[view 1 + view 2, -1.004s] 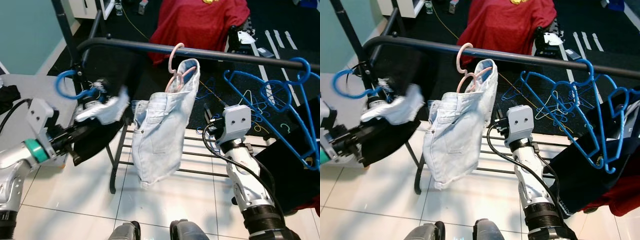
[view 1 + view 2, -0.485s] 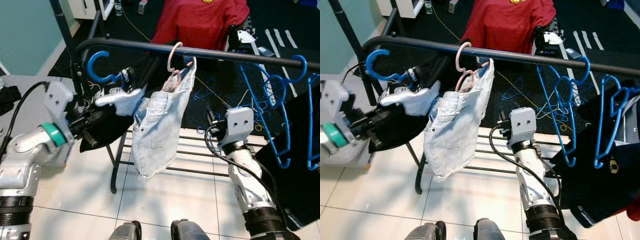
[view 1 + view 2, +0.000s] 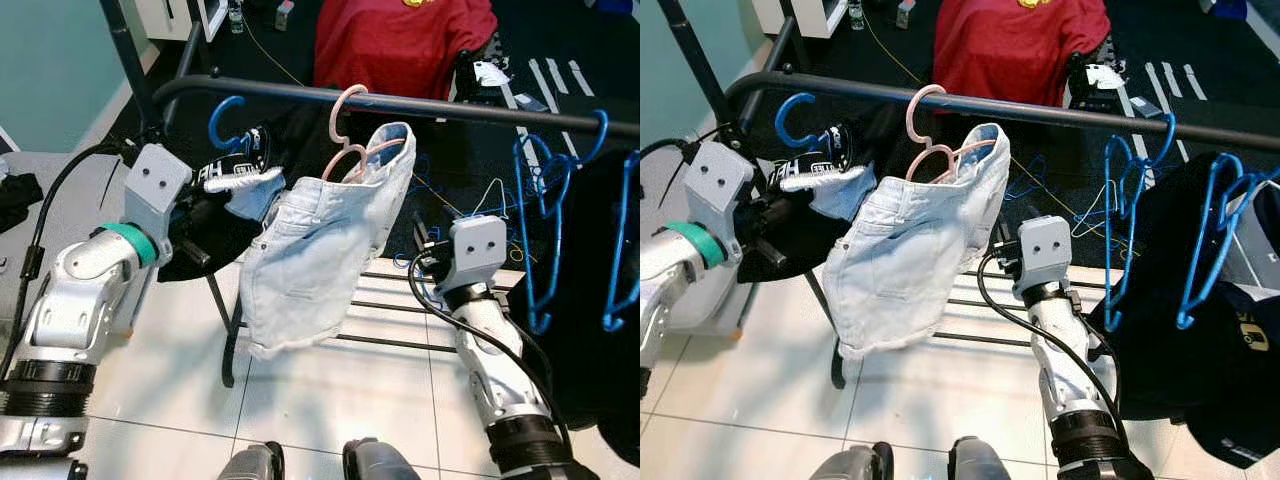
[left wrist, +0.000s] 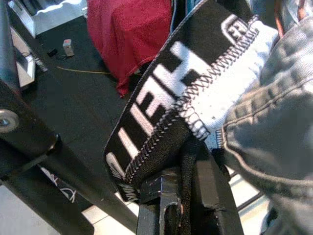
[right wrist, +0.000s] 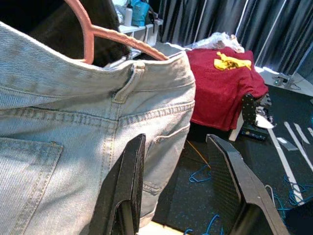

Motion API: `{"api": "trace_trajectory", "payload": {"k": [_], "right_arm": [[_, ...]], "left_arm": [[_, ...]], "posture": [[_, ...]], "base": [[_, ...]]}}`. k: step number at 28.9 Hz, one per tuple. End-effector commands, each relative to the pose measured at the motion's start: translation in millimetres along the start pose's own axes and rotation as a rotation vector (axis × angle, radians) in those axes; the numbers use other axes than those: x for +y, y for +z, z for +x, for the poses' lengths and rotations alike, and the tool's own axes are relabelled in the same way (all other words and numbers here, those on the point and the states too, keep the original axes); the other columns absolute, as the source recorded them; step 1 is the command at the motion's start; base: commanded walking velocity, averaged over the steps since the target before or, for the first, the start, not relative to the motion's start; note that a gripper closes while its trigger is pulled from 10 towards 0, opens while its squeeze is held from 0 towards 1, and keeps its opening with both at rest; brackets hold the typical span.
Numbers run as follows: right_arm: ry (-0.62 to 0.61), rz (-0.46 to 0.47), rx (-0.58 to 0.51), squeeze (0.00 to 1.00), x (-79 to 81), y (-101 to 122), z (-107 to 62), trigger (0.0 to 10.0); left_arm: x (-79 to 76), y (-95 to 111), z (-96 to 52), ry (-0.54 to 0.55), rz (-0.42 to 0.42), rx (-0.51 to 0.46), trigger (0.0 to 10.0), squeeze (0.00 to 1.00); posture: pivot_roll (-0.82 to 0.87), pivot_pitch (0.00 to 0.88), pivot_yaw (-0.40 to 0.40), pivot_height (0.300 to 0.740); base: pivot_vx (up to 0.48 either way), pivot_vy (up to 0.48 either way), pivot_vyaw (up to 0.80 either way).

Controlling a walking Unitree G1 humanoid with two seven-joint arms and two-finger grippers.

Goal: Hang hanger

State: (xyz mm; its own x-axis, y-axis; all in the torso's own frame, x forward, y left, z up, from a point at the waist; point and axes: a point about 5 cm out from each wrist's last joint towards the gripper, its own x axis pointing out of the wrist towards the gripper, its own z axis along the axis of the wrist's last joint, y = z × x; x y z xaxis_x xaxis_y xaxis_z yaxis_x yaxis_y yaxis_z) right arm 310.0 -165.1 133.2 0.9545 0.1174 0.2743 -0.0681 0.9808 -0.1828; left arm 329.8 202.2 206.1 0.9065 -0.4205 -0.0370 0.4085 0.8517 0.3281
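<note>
My left gripper (image 3: 205,222) is shut on a blue hanger (image 3: 226,116) that carries a black garment with a white-lettered waistband (image 4: 171,93). The hanger's hook stands just below the left end of the black rail (image 3: 430,105); I cannot tell if they touch. On the rail hangs a pink hanger (image 3: 345,112) with pale denim shorts (image 3: 320,250), tilted to the right. My right gripper (image 5: 176,188) is open beside the shorts, holding nothing; its arm (image 3: 480,330) rises from lower right.
Several empty blue hangers (image 3: 535,200) and dark clothes (image 3: 590,300) hang on the rail's right part. A red shirt (image 3: 400,40) lies behind. The rack's upright post (image 3: 125,60) and lower bars (image 3: 400,312) stand over white tiles.
My left arm has lifted the blue hanger up and to the right, close under the rail. The denim shorts and the blue hangers on the right have swung.
</note>
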Motion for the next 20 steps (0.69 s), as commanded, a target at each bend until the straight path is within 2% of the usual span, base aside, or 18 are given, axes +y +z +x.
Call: {"api": "trace_trajectory", "payload": {"k": [1,8,10,15,19,20], "right_arm": [[0.003,0.003,0.007,0.0,2.6,-2,-1.3,10.0],[0.003,0.004,0.006,0.0,2.6,-3,-1.1,10.0],[0.002,0.003,0.007,0.0,2.7,-3,-1.1,10.0],[0.0,0.003,0.004,0.0,2.5,-2,-1.0,10.0],[-0.003,0.002,0.003,0.0,2.1,-2,-1.5,10.0],[-0.003,0.002,0.004,0.0,2.1,-2,-2.0,10.0]], "left_arm": [[-5.3,5,7.1,0.014,-0.021,-0.007,10.0,0.0],[-5.8,11,13.9,0.059,-0.033,-0.029,10.0,0.0],[-7.0,16,22.8,0.101,-0.043,-0.031,10.0,0.0],[-13.0,16,33.2,0.12,-0.033,-0.006,10.0,0.0],[-15.9,15,36.2,0.116,-0.024,0.004,10.0,0.0],[-18.5,14,37.4,0.108,-0.017,0.011,10.0,0.21]], "posture": [[-0.09,0.065,0.059,0.74],[-0.09,0.063,0.06,0.74],[-0.09,0.061,0.062,0.74],[-0.09,0.059,0.064,0.74],[-0.09,0.06,0.065,0.74],[-0.09,0.064,0.066,0.74]], "base": [[0.0,0.0,0.0],[0.0,0.0,0.0],[0.0,0.0,0.0],[0.0,0.0,0.0],[0.0,0.0,0.0],[0.0,0.0,0.0]]}}
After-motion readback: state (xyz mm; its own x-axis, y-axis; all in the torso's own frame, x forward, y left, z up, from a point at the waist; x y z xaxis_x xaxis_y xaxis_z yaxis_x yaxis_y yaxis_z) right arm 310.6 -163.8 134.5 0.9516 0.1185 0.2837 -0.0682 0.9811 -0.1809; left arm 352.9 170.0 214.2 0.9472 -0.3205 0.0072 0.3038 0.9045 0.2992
